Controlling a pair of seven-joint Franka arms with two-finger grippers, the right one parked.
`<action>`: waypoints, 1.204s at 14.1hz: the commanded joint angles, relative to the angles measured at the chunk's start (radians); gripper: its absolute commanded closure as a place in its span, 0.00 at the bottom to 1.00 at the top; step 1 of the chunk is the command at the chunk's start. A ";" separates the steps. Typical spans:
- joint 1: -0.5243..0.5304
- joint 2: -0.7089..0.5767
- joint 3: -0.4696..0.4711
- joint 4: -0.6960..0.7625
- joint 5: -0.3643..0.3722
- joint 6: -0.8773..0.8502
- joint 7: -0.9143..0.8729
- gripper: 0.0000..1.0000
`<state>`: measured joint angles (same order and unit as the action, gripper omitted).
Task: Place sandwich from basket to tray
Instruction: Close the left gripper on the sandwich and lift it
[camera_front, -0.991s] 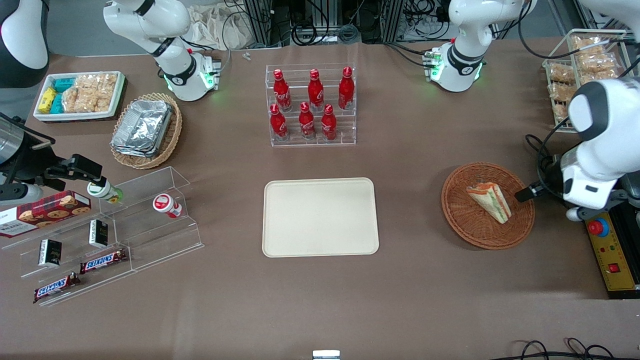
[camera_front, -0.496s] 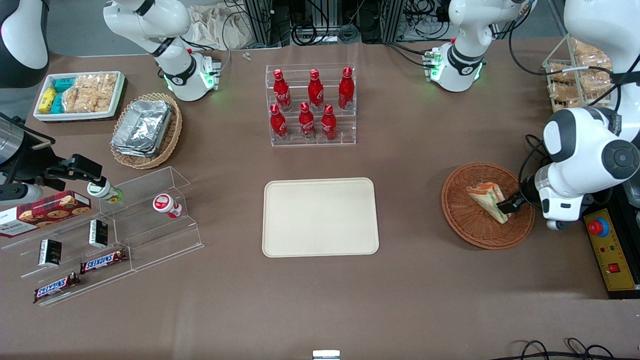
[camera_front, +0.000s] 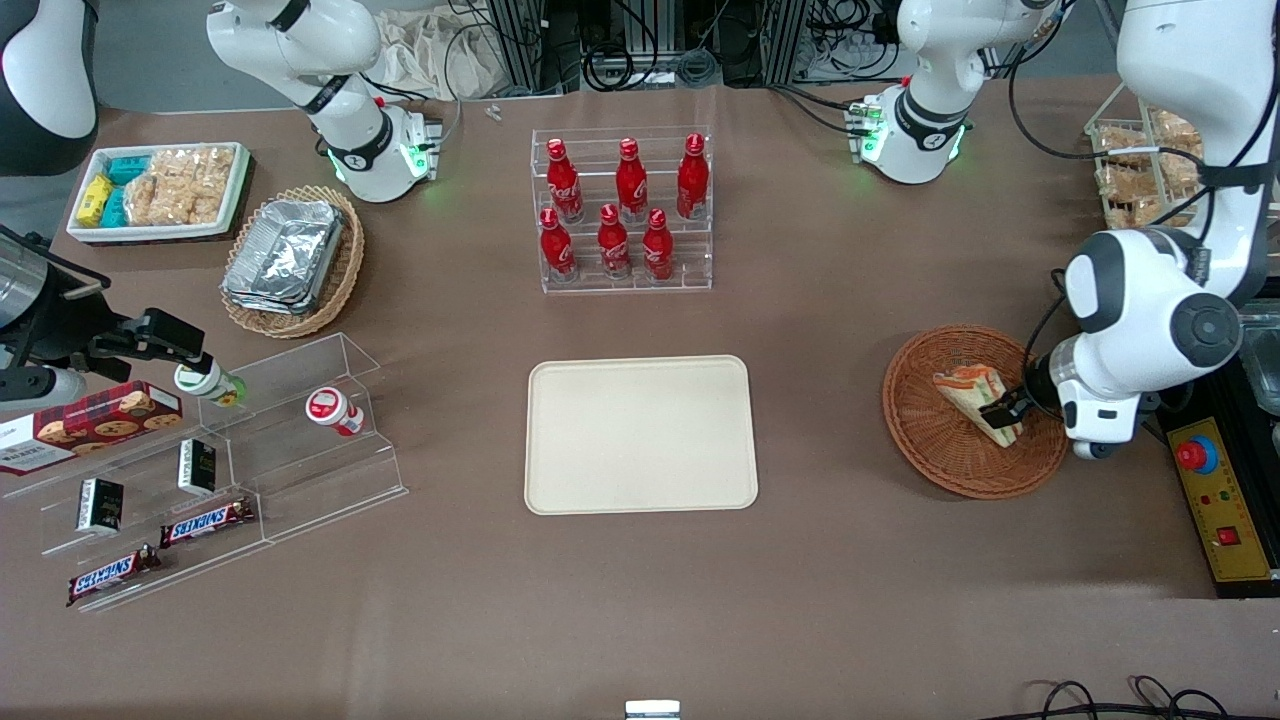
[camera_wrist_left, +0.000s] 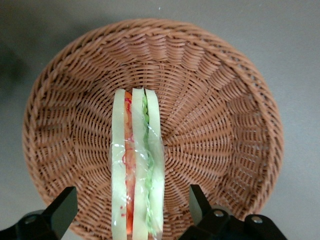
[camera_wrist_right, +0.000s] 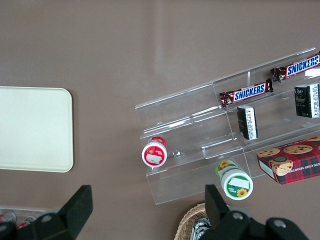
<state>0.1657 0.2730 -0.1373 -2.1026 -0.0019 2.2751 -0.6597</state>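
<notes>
Since the earlier frame the tool (camera_front: 1003, 414) has moved in over the wicker basket (camera_front: 940, 455), fingers (camera_wrist_left: 62, 210) spread wide, astride the sandwich (camera_wrist_left: 136, 165) without gripping. That clear-wrapped wedge stands on edge in the basket at right of the front frame: white bread, orange-red and green layers.

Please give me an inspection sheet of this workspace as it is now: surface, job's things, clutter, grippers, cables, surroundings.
Surface: brown table, nothing spilled.
Job's things: sandwich lies in the basket; tray empty.
Clutter: cola bottles in a clear rack; foil containers; Snickers bars; cookie box.
Grippers: left gripper low over the basket, fingers open either side of the sandwich, not touching.
Cables: bundles at the table's rear edge.
Surroundings: emergency-stop box beside the basket.
</notes>
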 joint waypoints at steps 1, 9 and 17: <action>0.011 -0.014 -0.005 -0.074 0.008 0.079 -0.015 0.01; 0.011 0.003 -0.005 -0.109 -0.004 0.132 -0.020 0.01; 0.011 0.003 -0.005 -0.111 -0.010 0.146 -0.020 0.72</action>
<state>0.1678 0.2851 -0.1345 -2.1937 -0.0043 2.3949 -0.6661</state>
